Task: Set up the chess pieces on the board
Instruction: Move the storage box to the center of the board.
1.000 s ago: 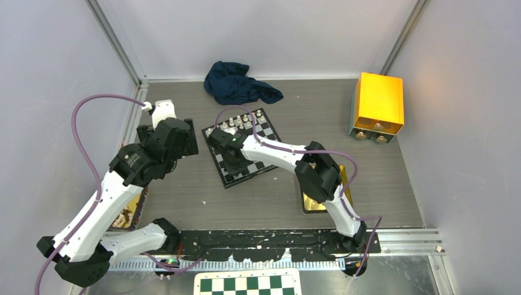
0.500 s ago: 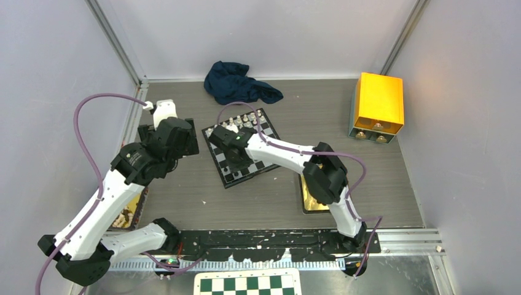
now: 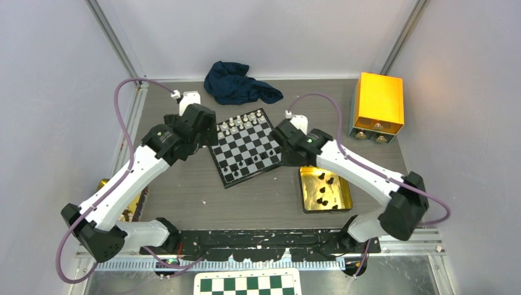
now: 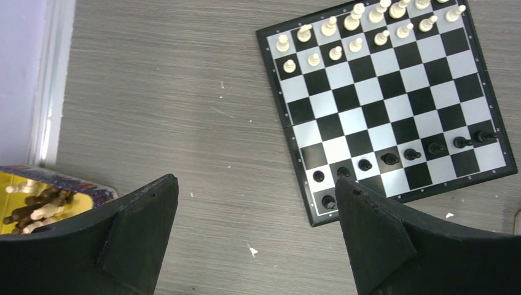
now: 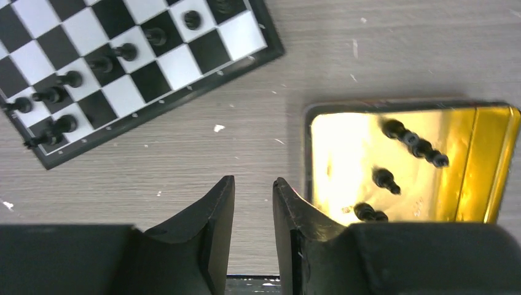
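The board (image 3: 246, 147) lies mid-table, turned a little. Several silvery-white chess pieces (image 4: 344, 37) fill its far two rows; several black chess pieces (image 4: 411, 153) stand along its near rows. My left gripper (image 4: 255, 190) hangs wide open over bare table just left of the board's near corner, nothing between its fingers (image 4: 153, 209). My right gripper (image 5: 253, 181) is open by a narrow gap with nothing in it, over the table between the board (image 5: 123, 61) and a gold tin (image 5: 473, 160). Several black pieces (image 5: 387, 179) lie in that tin.
A second tin (image 4: 86, 192) with mixed pieces sits left of the left gripper, mostly under the arm. A dark blue cloth (image 3: 239, 83) lies behind the board, a yellow box (image 3: 378, 104) at the far right. A green-and-white board (image 3: 249, 284) lies beyond the near rail.
My right arm has swung off the board to the right, toward the gold tin, and its jaws have parted. My left arm has moved forward, up beside the board's left edge.
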`<state>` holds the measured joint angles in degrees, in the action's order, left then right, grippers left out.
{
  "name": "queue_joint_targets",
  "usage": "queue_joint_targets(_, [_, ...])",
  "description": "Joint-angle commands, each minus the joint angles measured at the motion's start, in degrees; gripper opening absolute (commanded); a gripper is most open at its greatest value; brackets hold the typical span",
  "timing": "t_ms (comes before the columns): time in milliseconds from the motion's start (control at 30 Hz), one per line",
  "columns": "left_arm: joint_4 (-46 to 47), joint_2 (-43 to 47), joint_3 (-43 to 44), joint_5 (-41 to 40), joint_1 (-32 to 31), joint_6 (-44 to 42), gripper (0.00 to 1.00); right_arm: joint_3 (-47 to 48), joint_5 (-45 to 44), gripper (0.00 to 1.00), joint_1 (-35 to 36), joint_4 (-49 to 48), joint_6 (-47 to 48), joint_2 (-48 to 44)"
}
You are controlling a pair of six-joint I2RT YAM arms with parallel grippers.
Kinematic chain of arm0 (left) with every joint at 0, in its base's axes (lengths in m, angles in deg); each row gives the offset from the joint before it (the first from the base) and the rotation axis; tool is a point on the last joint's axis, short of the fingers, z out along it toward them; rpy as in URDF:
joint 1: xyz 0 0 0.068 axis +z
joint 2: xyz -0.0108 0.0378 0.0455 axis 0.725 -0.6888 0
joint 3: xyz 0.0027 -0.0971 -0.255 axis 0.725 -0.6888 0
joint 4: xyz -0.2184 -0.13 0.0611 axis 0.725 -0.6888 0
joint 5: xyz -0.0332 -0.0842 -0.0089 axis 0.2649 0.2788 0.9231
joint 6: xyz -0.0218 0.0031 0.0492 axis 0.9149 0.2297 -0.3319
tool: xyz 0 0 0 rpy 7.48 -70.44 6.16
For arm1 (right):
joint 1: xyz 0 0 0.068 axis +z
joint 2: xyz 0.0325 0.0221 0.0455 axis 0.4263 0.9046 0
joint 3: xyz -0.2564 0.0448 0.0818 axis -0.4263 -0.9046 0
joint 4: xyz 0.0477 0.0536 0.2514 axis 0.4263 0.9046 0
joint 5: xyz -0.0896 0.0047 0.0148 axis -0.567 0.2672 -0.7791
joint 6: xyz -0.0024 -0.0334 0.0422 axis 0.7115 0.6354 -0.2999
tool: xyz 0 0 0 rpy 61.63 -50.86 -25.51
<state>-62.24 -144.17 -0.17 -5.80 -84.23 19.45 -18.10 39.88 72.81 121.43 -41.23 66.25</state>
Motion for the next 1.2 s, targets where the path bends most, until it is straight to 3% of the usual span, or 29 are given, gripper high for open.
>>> queue_joint_targets(0, [4.9,-2.5,3.2,2.4,-0.2,-0.5,1.00,-6.4,-3.8,0.36,-2.2,1.0,-6.0,-8.3])
queue_joint_targets(200, [6.1,-5.3,4.1,3.4,-1.5,-0.2,0.99,-12.7,-3.7,0.36,-7.2,-0.7,-7.3,-11.7])
queue_joint_targets(500, [5.5,-5.4,4.2,2.9,-2.1,-0.1,0.99,-15.9,-0.4,0.36,-11.4,-5.9,-6.2,-9.3])
queue_joint_targets(1167, [5.7,-6.4,4.6,1.4,-2.0,-2.9,0.99,-13.7,2.8,0.37,-14.7,-14.0,-4.3,1.4])
